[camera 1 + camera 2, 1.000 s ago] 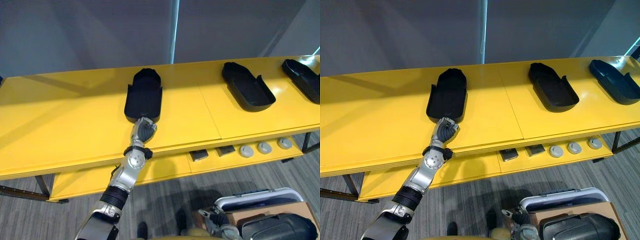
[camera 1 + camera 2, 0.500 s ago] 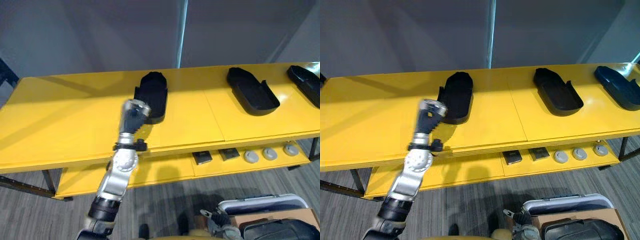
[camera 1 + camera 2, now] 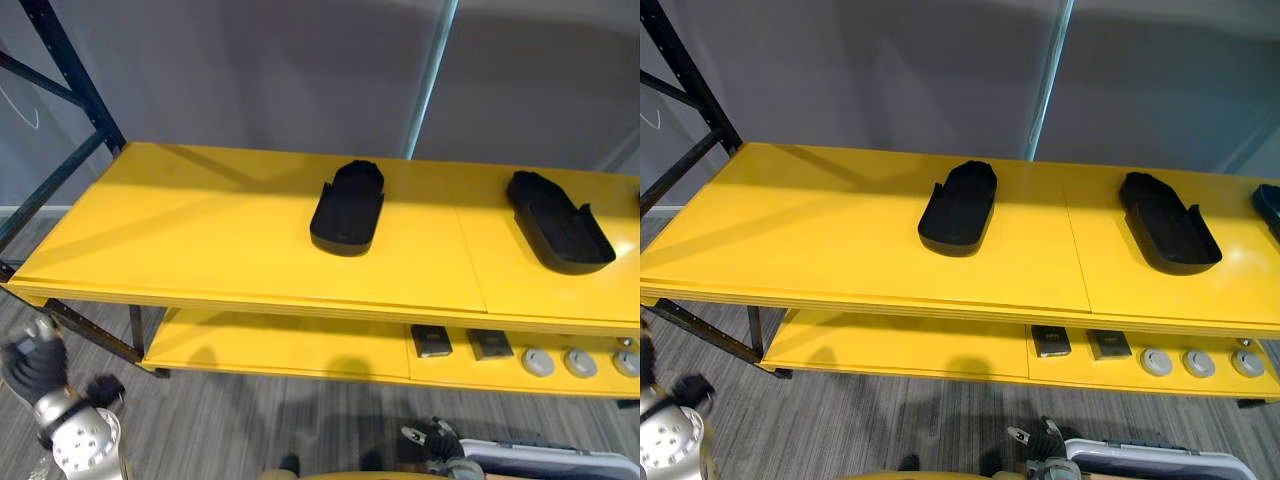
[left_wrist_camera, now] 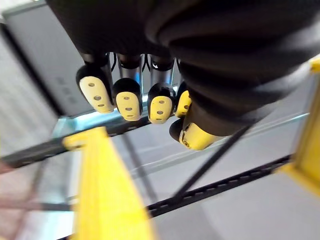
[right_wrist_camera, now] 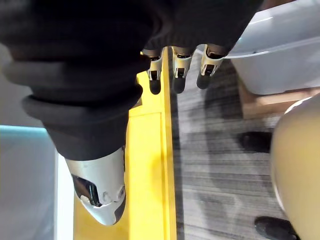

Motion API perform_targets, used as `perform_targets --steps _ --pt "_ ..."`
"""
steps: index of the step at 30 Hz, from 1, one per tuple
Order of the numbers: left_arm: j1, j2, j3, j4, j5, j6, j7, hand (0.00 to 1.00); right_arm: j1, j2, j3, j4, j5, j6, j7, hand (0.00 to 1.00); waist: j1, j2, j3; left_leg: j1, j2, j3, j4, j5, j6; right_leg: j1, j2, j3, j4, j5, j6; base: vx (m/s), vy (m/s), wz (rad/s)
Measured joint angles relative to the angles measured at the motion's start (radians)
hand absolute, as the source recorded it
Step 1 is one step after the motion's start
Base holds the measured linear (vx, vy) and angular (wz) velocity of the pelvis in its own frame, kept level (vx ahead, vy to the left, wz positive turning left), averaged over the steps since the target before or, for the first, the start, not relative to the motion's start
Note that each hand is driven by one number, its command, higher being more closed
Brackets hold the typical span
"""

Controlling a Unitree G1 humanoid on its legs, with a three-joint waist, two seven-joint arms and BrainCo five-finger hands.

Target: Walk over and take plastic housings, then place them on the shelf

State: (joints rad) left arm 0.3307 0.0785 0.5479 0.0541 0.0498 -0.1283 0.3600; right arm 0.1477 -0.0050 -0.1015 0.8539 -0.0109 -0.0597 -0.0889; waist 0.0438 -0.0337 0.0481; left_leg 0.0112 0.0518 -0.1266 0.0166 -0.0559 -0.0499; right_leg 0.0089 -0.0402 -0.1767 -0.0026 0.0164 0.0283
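My left hand [image 4: 127, 97] is raised in front of the left end of the long yellow shelf [image 3: 200, 230], fingers curled in on nothing. My right hand [image 5: 179, 70] sits low before the shelf, fingers loosely straight, empty. A black moulded plastic housing [image 3: 347, 207] lies mid-shelf; a second black housing [image 3: 558, 220] lies toward its right end.

The yellow shelf [image 3: 790, 220] carries three black plastic housings [image 3: 958, 208] [image 3: 1168, 222] [image 3: 1270, 207] on top, well apart from the fingers of the left hand [image 3: 30, 362]. Its lower board holds two dark square parts [image 3: 1050, 341] [image 3: 1108, 344] and three grey discs [image 3: 1156, 361] [image 3: 1198, 362] [image 3: 1246, 362].
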Motion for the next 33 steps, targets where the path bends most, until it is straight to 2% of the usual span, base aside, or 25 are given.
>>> perform_targets --steps 1,2,4,7,11,14,22,26,28,30,33 --pt "0.001 -0.022 -0.001 0.127 0.0 0.014 -0.024 0.0 0.0 0.005 0.004 -0.017 0.0 0.0 0.003 0.0 0.0 0.002 -0.004 0.002 0.0 0.001 0.004 -0.003 0.0 0.004 -0.001 -0.002 0.0 -0.002 0.0 0.0 0.0 0.0" --pt "0.001 -0.031 -0.002 0.184 -0.004 0.019 -0.038 0.0 0.0 0.008 0.004 -0.021 0.0 0.0 0.003 0.0 -0.001 0.004 -0.006 0.002 0.0 0.003 0.004 -0.004 0.0 0.004 -0.001 -0.002 0.0 -0.002 0.001 0.0 0.0 0.0" --pt "0.001 -0.055 -0.045 0.398 -0.02 0.039 -0.096 0.0 -0.001 0.016 0.004 -0.023 0.0 0.0 0.005 0.0 -0.001 -0.011 -0.017 0.004 0.0 0.013 0.003 -0.006 -0.001 0.005 -0.004 -0.001 0.0 -0.004 0.003 0.0 0.005 -0.02" --pt "-0.001 -0.082 -0.101 0.594 -0.039 0.05 -0.142 0.0 0.002 0.02 0.003 -0.018 0.0 -0.001 0.004 0.0 -0.003 -0.015 -0.021 0.018 -0.002 0.03 -0.007 -0.006 -0.001 0.008 -0.008 0.013 0.0 -0.005 0.005 0.01 0.023 -0.11" --pt "-0.015 -0.094 -0.162 0.701 -0.034 0.055 -0.151 0.0 0.02 0.017 0.0 0.012 0.001 -0.001 0.001 0.0 -0.01 0.003 -0.032 0.032 -0.004 0.039 -0.025 -0.003 -0.005 0.011 -0.01 0.021 -0.004 -0.007 0.008 0.02 0.021 -0.08" --pt "-0.047 -0.086 -0.197 0.742 -0.017 0.054 -0.163 0.0 0.008 0.003 -0.003 0.027 0.003 -0.003 -0.003 0.0 -0.028 0.014 -0.035 0.039 -0.004 0.041 -0.039 0.003 -0.003 0.011 -0.01 0.024 -0.008 -0.008 0.009 0.01 0.003 -0.02" --pt "-0.129 -0.054 -0.35 0.763 0.04 0.047 -0.165 0.0 -0.012 -0.006 -0.021 0.065 0.013 -0.004 -0.016 0.0 -0.036 0.018 -0.025 0.052 -0.004 0.06 -0.047 0.002 -0.001 0.012 -0.005 0.047 -0.023 -0.008 0.011 0.04 0.009 -0.09" --pt "-0.159 -0.053 -0.361 0.761 0.043 0.042 -0.165 0.0 -0.032 -0.005 -0.026 0.065 0.013 -0.004 -0.022 0.0 -0.053 0.022 -0.001 0.036 -0.007 0.063 -0.007 -0.019 0.001 0.01 -0.007 0.052 -0.022 -0.008 0.011 0.01 0.006 -0.03" --pt "-0.158 -0.053 -0.367 0.761 0.043 0.042 -0.164 0.0 -0.054 -0.003 -0.042 0.061 0.013 -0.005 -0.027 0.0 -0.052 0.031 0.018 0.025 -0.001 0.104 0.062 -0.064 -0.001 0.001 0.002 0.095 -0.011 -0.008 0.011 0.01 0.031 -0.48" --pt "-0.155 -0.053 -0.383 0.761 0.043 0.043 -0.163 0.0 -0.062 -0.006 -0.051 0.046 0.013 -0.006 -0.043 0.0 -0.052 0.035 0.021 0.016 0.003 0.136 0.087 -0.082 0.002 -0.026 0.006 0.134 0.007 -0.007 0.013 -0.04 0.028 -0.7" --pt "-0.17 -0.054 -0.394 0.761 0.042 0.042 -0.163 0.0 -0.07 -0.006 -0.059 0.013 0.012 -0.006 -0.044 0.0 -0.057 0.03 0.025 0.013 0.002 0.202 0.084 -0.084 0.005 -0.073 0.008 0.195 0.032 0.003 0.023 -0.06 0.038 -0.73"
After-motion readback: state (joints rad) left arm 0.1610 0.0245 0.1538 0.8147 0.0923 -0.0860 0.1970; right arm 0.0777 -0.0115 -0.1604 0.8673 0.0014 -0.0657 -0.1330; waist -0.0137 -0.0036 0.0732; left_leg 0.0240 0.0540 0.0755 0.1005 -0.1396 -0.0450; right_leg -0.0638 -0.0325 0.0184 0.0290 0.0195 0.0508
